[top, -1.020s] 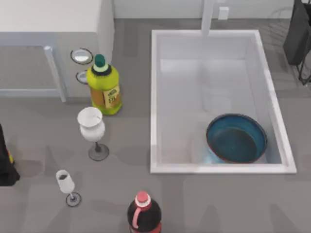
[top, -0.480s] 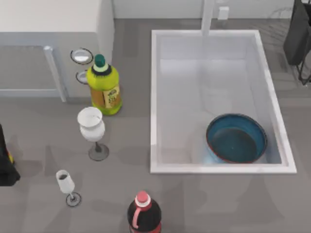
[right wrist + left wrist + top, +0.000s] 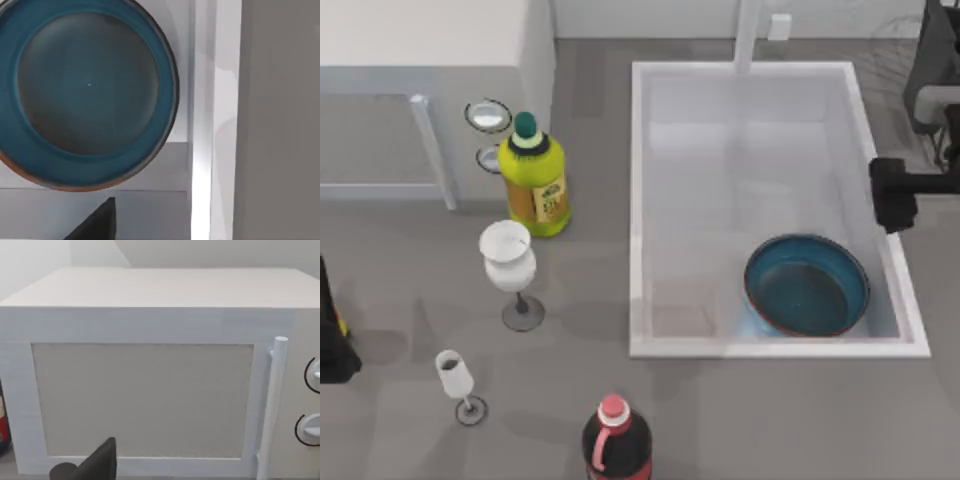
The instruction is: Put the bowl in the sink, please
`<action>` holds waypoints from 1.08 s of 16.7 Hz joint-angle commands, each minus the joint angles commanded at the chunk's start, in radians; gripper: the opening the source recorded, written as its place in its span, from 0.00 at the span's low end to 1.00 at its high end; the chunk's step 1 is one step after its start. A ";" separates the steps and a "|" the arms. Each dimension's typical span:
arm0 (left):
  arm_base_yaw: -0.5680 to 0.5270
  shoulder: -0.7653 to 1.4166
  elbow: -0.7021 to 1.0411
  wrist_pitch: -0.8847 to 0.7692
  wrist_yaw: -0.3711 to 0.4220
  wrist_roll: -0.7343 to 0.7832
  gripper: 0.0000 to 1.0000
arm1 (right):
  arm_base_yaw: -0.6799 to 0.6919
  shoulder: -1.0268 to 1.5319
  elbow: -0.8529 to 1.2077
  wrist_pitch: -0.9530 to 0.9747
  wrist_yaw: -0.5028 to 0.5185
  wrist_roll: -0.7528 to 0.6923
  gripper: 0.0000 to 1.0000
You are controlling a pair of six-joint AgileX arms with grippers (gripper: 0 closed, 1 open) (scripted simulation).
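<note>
The blue bowl [image 3: 807, 285] with its dark teal inside sits on the floor of the white sink [image 3: 636, 200], in the near right corner. My right gripper [image 3: 892, 195] hangs over the sink's right rim, just beyond the bowl and apart from it. From the right wrist the bowl [image 3: 90, 90] lies directly below, upright, its reddish edge showing, close to the sink wall [image 3: 202, 125]. My left arm [image 3: 328, 345] stays parked at the table's left edge, far from the sink.
A white microwave [image 3: 420, 60] stands at the back left and faces the left wrist camera [image 3: 150, 390]. A yellow-green bottle [image 3: 535, 180], two white wine glasses [image 3: 508, 258] [image 3: 454, 375] and a dark red-capped bottle [image 3: 615, 440] stand left of the sink. The faucet [image 3: 747, 30] rises behind the basin.
My right gripper has come in from the right edge to above the sink's right rim. The bowl lies where it was.
</note>
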 joint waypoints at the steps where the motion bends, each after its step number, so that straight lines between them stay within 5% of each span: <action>1: 0.000 0.000 0.000 0.000 0.000 0.000 1.00 | 0.008 0.074 0.058 -0.035 0.000 0.009 1.00; 8: 0.000 0.000 0.000 0.000 0.000 0.000 1.00 | 0.040 0.366 0.303 -0.166 -0.003 0.044 1.00; 18: 0.000 0.000 0.000 0.000 0.000 0.000 1.00 | 0.039 0.433 0.249 -0.048 -0.003 0.043 1.00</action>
